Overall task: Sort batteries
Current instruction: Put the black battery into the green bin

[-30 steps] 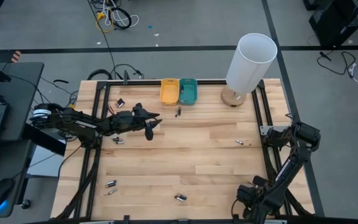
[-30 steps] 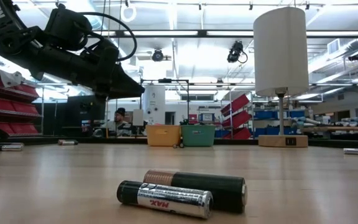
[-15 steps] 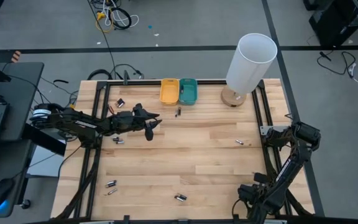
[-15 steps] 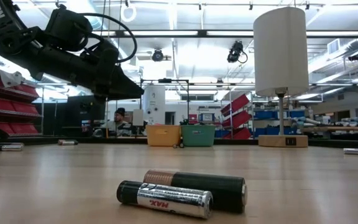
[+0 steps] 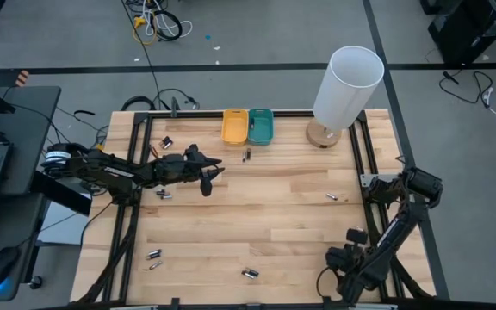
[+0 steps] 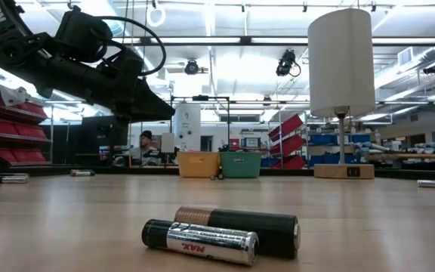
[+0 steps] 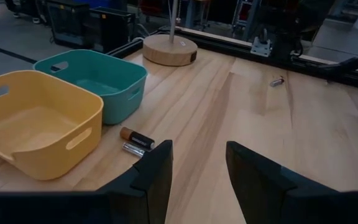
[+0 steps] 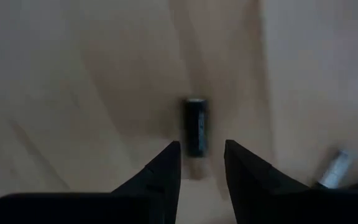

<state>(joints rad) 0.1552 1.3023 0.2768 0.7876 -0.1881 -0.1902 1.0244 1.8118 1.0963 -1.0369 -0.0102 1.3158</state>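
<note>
Both trays empty; batteries lie scattered on the desk. Both hands spread, holding nothing; sorting unstarted.

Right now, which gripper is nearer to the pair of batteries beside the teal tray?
Left. The left gripper hangs open over the table just short of the pair of batteries beside the teal tray. The right gripper is far off, at the table's opposite, near-right corner.

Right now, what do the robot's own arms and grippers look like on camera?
Both arms are matte black with rounded joint housings. The left arm carries white lettering and a looping black cable in the low view. The left gripper and the right gripper each end in two flat, dark, wedge-shaped fingers.
</note>
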